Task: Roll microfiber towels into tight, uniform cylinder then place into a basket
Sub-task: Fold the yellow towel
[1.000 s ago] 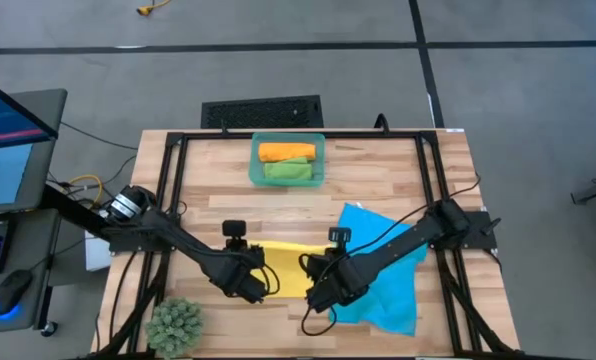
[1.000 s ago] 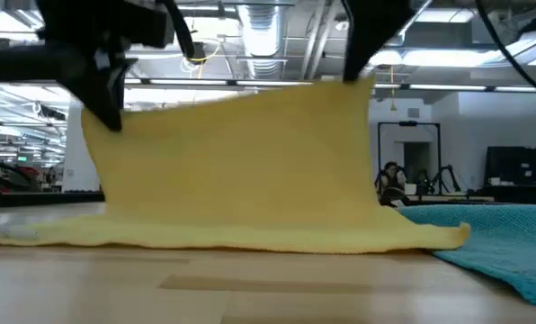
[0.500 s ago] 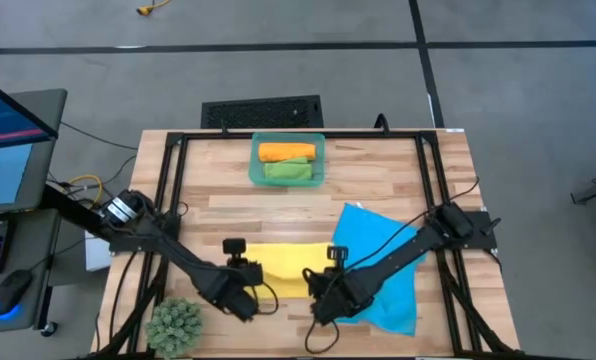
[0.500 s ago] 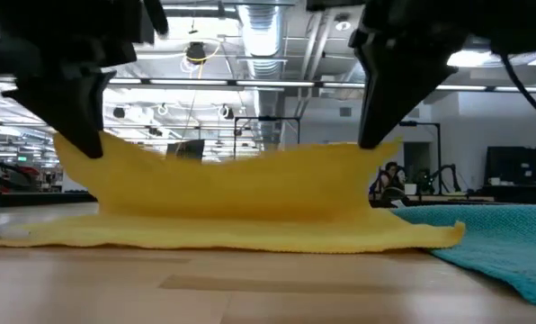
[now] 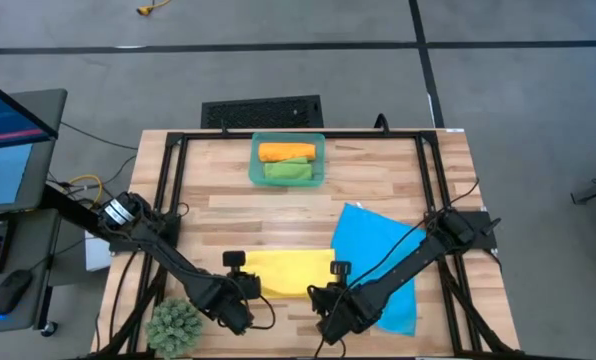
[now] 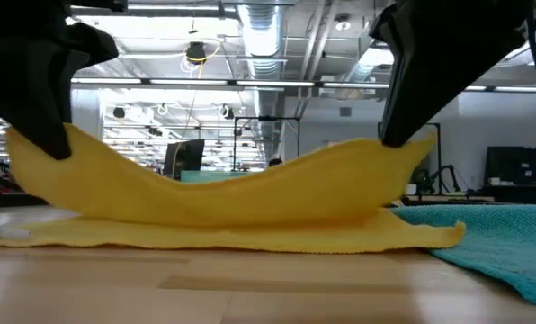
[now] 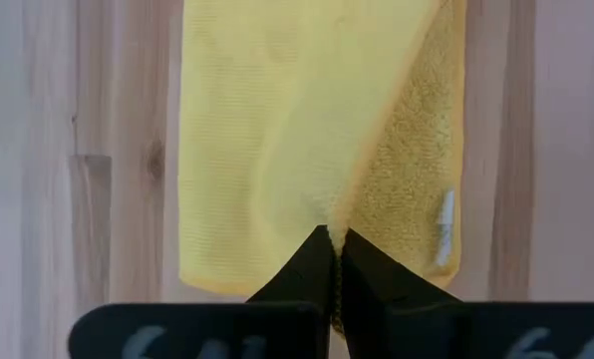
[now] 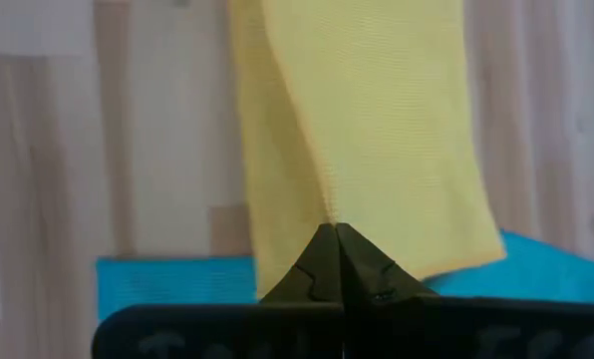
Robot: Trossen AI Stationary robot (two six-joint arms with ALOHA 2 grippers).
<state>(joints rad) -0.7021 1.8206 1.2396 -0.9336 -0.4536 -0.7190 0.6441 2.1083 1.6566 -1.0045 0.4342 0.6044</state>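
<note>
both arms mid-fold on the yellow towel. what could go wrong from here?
1. Each end effector, left and right, pinches only a thin edge of the yellow towel; a slip would probably spoil the fold.
2. In the low view the held edge sags in the middle, so the fold may land uneven and the roll come out loose.
3. The yellow towel's corner lies on the blue towel, which could get dragged along.

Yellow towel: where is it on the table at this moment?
In the high view the yellow towel lies near the table's front edge, between the left gripper and right gripper, which pinch its corners; the blue towel lies beside it on the right.
</note>
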